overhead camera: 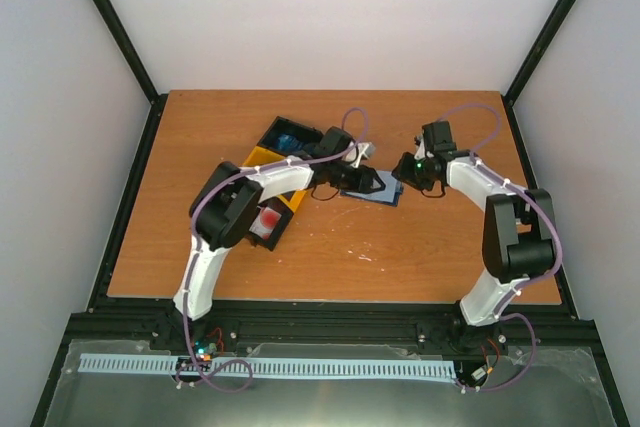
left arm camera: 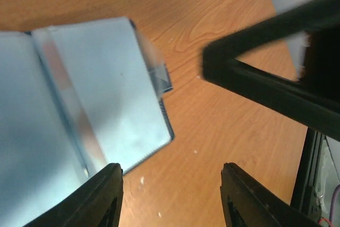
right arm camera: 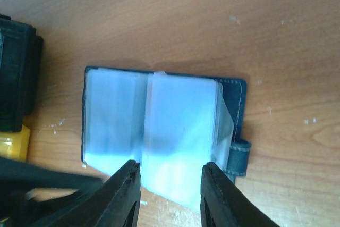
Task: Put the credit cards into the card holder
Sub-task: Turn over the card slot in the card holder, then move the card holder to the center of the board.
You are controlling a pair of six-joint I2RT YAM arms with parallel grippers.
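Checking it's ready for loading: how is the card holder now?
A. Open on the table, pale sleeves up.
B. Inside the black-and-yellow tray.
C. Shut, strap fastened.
A: the card holder lies spread open on the table, pale sleeves facing up, its strap loose at one edge.

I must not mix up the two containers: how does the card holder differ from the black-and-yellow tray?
Colour: the card holder is navy outside with pale blue sleeves; the tray is black and yellow. Size: from above, the tray is clearly longer than the card holder. State: the card holder lies open; the tray holds a white-and-red card and a blue card. Both rest on the table.
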